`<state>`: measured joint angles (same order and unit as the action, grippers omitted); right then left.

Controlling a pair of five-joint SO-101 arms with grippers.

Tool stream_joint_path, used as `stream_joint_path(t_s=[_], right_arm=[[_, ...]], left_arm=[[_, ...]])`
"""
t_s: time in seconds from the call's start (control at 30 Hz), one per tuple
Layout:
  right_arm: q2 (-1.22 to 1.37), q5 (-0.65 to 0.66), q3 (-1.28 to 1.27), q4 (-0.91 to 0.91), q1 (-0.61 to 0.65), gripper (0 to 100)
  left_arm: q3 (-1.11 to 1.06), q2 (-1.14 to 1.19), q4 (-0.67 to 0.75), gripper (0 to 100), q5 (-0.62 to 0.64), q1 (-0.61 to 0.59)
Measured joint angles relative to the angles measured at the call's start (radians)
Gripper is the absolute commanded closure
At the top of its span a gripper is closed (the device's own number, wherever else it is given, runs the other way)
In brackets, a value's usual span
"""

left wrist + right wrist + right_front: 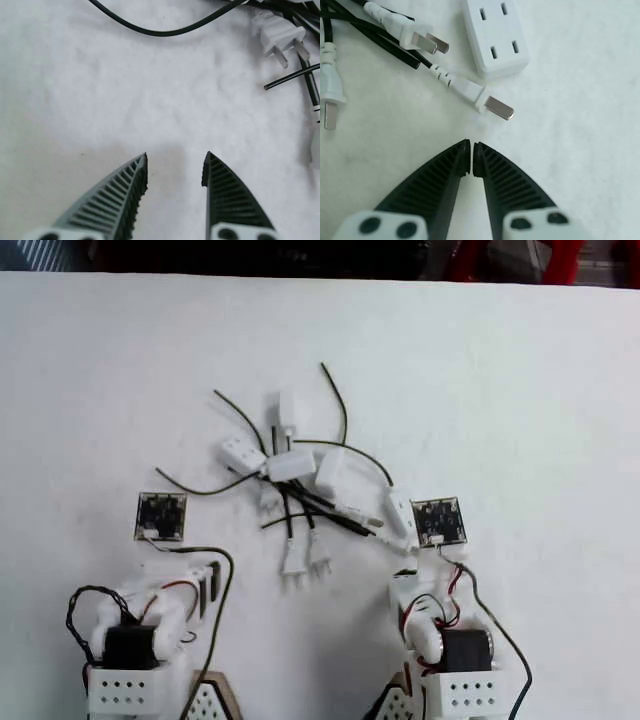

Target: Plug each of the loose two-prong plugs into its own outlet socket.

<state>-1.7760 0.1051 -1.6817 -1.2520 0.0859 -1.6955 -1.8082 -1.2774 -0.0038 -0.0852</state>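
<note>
A heap of white outlet blocks [290, 466] and black cords lies at the table's middle. One outlet block [497, 35] with its slots facing up lies just ahead of my right gripper [471, 156], which is shut on nothing. A white two-prong plug [481, 98] lies between that block and the fingertips, and two more plugs [415, 37] lie to the side. My left gripper [175, 165] hovers open over bare table, with a white plug [280, 36] farther ahead. From above, two plugs [305, 570] lie between the left gripper [205, 585] and the right gripper [404, 573].
Two small dark circuit boards [160, 515] [438, 522] are mounted on the arms. A loose black cord [150, 30] curves across the cloth ahead of the left gripper. The white table [520, 390] has free room at both sides and behind the heap.
</note>
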Motion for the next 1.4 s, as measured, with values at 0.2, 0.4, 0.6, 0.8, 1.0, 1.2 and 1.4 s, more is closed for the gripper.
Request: stream_joint_path(t_s=[0.2,0.4,0.6,0.8,1.0,1.2,1.4], right_arm=[[0.0,0.0,0.0,0.0,0.0,97.8],[0.0,0.0,0.0,0.0,0.0,97.8],[0.0,0.0,0.0,0.0,0.0,97.8],[0.0,0.0,0.0,0.0,0.0,98.0],[0.0,0.0,0.0,0.0,0.0,98.0],[0.0,0.0,0.0,0.0,0.0,97.8],[-0.002,0.0,0.011,0.0,-0.005,97.8]], left_arm=[[0.0,0.0,0.0,81,0.0,0.0],[0.0,0.0,0.0,81,0.0,0.0],[0.0,0.0,0.0,81,0.0,0.0],[0.0,0.0,0.0,81,0.0,0.0],[0.0,0.0,0.0,81,0.0,0.015],[0.015,0.0,0.0,81,0.0,0.051],[0.08,-0.002,0.0,81,-0.003,-0.009]])
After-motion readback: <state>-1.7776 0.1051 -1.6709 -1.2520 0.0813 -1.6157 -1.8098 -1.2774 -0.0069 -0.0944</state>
